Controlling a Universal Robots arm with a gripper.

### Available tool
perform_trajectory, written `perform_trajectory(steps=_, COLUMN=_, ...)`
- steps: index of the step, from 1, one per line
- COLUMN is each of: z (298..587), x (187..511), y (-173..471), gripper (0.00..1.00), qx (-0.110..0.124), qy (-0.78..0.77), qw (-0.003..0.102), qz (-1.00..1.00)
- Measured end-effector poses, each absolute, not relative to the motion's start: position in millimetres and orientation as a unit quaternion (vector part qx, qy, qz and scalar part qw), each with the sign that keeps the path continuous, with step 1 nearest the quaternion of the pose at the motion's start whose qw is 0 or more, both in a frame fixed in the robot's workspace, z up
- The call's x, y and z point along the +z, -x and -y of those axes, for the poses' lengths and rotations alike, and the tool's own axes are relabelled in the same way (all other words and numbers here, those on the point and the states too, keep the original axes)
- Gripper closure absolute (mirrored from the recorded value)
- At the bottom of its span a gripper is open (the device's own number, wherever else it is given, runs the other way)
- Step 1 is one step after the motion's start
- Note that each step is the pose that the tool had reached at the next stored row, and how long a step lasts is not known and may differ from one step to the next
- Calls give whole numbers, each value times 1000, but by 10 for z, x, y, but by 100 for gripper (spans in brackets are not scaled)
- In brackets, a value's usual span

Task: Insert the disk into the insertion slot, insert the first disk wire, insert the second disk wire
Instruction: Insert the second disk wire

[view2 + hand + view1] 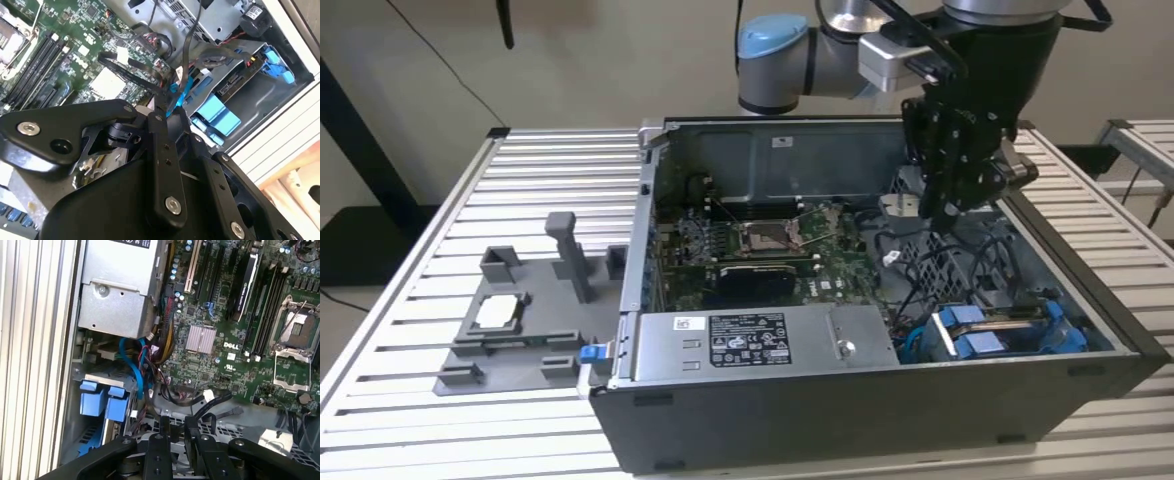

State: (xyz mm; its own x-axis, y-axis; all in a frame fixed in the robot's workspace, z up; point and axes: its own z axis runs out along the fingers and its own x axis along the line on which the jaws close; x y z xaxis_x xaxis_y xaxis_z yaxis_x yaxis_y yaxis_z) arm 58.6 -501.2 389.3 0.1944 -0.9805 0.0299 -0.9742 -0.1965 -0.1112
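Exterior view: gripper hangs above the open computer case, over the edge of the motherboard on the exterior view's right. Spread or closed: part open, with a small gap.

Second wrist view: a black wire and a blue wire run close by the gripper, just off the motherboard's edge.

Disk, in its blue carrier, sits in the insertion slot, beyond the motherboard's corner.

Judgement: disk step looks done. Both wires look loose, and neither is seen plugged in, so the two wire steps remain.
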Motion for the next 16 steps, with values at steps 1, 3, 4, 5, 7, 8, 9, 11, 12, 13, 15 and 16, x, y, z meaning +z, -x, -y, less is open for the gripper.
perform_trajectory(steps=1, z=5003, x=3887, y=-581, gripper=73, qx=-51, qy=772, qw=34, qz=-633)
perform_trajectory(steps=3, z=4986, x=3876, y=-573, gripper=73, qx=-57, qy=772, qw=33, qz=-632)
perform_trajectory(steps=4, z=4981, x=3869, y=-572, gripper=73, qx=-60, qy=773, qw=31, qz=-631)
perform_trajectory(steps=5, z=4980, x=3865, y=-572, gripper=73, qx=-63, qy=773, qw=29, qz=-631)
perform_trajectory(steps=7, z=4978, x=3854, y=-568, gripper=73, qx=-68, qy=774, qw=24, qz=-629)
perform_trajectory(steps=8, z=4977, x=3845, y=-566, gripper=73, qx=-69, qy=774, qw=23, qz=-629)
perform_trajectory(steps=9, z=4976, x=3836, y=-564, gripper=73, qx=-71, qy=774, qw=24, qz=-629)
perform_trajectory(steps=11, z=4975, x=3823, y=-556, gripper=73, qx=-75, qy=774, qw=27, qz=-628)
perform_trajectory(steps=12, z=4974, x=3818, y=-550, gripper=73, qx=-76, qy=774, qw=28, qz=-628)
perform_trajectory(steps=13, z=4974, x=3815, y=-544, gripper=73, qx=-77, qy=774, qw=29, qz=-628)
perform_trajectory(steps=15, z=4975, x=3812, y=-533, gripper=73, qx=-78, qy=774, qw=29, qz=-628)
perform_trajectory(steps=16, z=4975, x=3811, y=-529, gripper=73, qx=-78, qy=773, qw=29, qz=-628)
